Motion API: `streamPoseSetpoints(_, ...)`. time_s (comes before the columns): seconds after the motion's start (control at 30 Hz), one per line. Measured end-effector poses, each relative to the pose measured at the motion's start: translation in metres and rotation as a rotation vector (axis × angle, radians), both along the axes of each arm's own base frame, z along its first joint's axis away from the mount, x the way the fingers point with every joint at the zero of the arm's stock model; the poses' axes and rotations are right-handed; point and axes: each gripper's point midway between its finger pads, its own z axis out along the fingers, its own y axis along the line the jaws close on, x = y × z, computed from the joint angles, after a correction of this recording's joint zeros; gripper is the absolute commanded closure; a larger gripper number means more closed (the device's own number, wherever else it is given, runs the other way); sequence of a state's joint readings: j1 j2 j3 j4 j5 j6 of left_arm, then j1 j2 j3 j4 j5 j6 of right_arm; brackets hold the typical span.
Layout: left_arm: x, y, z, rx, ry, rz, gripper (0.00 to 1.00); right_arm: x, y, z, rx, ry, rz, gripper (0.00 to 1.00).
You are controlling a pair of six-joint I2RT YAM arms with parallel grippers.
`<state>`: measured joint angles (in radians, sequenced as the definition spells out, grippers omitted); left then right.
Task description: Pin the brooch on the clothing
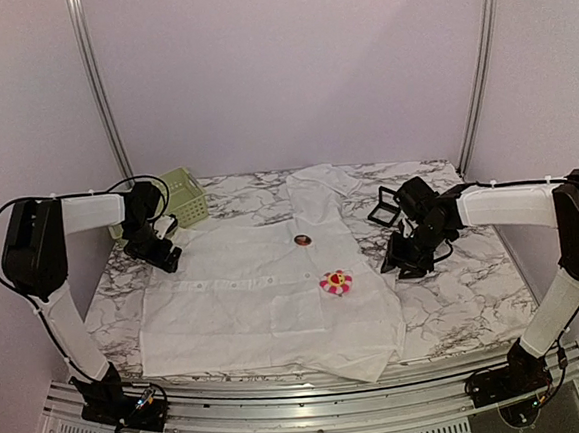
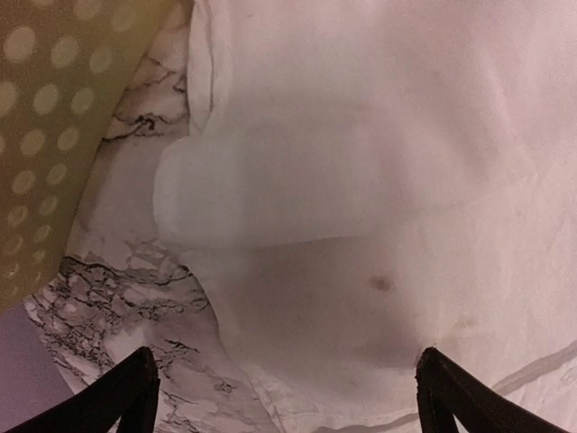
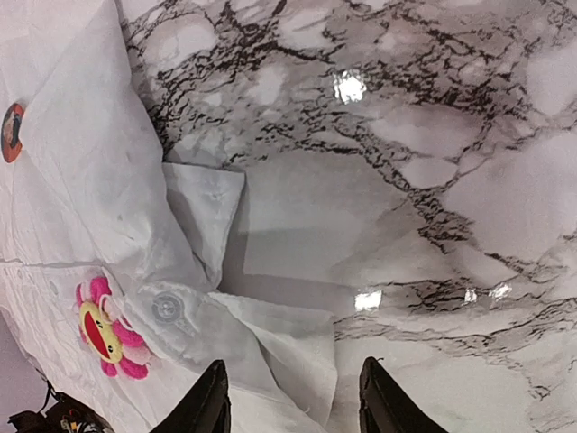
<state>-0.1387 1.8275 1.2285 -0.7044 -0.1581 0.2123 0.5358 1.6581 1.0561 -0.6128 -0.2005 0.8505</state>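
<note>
Thin white shirt [image 1: 266, 299] on veined marble table [image 1: 456, 294], pink flower-shaped brooch [image 1: 336, 282] atop; left gripper [image 2: 286, 370], right gripper [image 3: 293, 370] both gaping, empty.

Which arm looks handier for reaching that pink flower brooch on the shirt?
Probably right: the right end effector hangs near the flower brooch; the left end effector sits across the shirt, by the green basket.
</note>
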Motion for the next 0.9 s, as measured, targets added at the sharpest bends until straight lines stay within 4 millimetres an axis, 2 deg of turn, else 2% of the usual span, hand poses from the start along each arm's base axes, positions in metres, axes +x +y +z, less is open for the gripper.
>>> streamPoseSetpoints(0.07,-0.005,0.006,-0.012,0.006,0.038,0.031,0.04,0.007,-0.007,0.001,-0.013,-0.014,-0.022,0.5)
streamPoseSetpoints(0.13,-0.002,0.007,-0.013,0.007,0.035,0.049,0.09,0.009,-0.011,0.0,-0.02,-0.018,-0.025,0.5)
streamPoseSetpoints(0.23,-0.001,0.006,-0.014,0.0,0.039,0.064,0.2,0.01,-0.001,-0.009,-0.006,-0.003,0.006,0.53)
streamPoseSetpoints(0.3,-0.001,0.005,-0.014,-0.009,0.04,0.07,0.24,0.007,0.01,-0.017,0.002,0.018,0.04,0.66)
streamPoseSetpoints(0.4,-0.002,0.003,-0.016,-0.021,0.04,0.074,0.34,-0.001,0.028,-0.022,0.022,0.046,0.094,0.95)
streamPoseSetpoints(0.43,-0.003,0.003,-0.016,-0.023,0.038,0.074,0.4,-0.004,0.033,-0.021,0.032,0.054,0.108,1.0)
streamPoseSetpoints(0.53,-0.003,0.002,-0.017,-0.031,0.038,0.067,0.76,-0.009,0.047,-0.01,0.041,0.063,0.142,1.0)
streamPoseSetpoints(0.6,-0.004,0.0,-0.019,-0.04,0.04,0.071,0.98,-0.005,0.057,0.005,0.034,0.037,0.167,1.0)
streamPoseSetpoints(0.7,-0.006,-0.003,-0.021,-0.044,0.046,0.059,1.0,0.007,0.099,0.056,0.043,-0.1,0.27,1.0)
streamPoseSetpoints(0.77,-0.006,-0.003,-0.021,-0.04,0.047,0.053,1.0,0.009,0.143,0.097,0.071,-0.229,0.382,1.0)
streamPoseSetpoints(0.8,-0.006,-0.002,-0.021,-0.037,0.046,0.053,1.0,0.004,0.167,0.114,0.086,-0.285,0.45,1.0)
streamPoseSetpoints(0.87,-0.006,-0.001,-0.021,-0.03,0.045,0.053,1.0,-0.018,0.209,0.129,0.098,-0.348,0.589,0.92)
streamPoseSetpoints(0.9,-0.005,0.0,-0.021,-0.024,0.044,0.051,1.0,-0.028,0.223,0.128,0.097,-0.359,0.644,0.87)
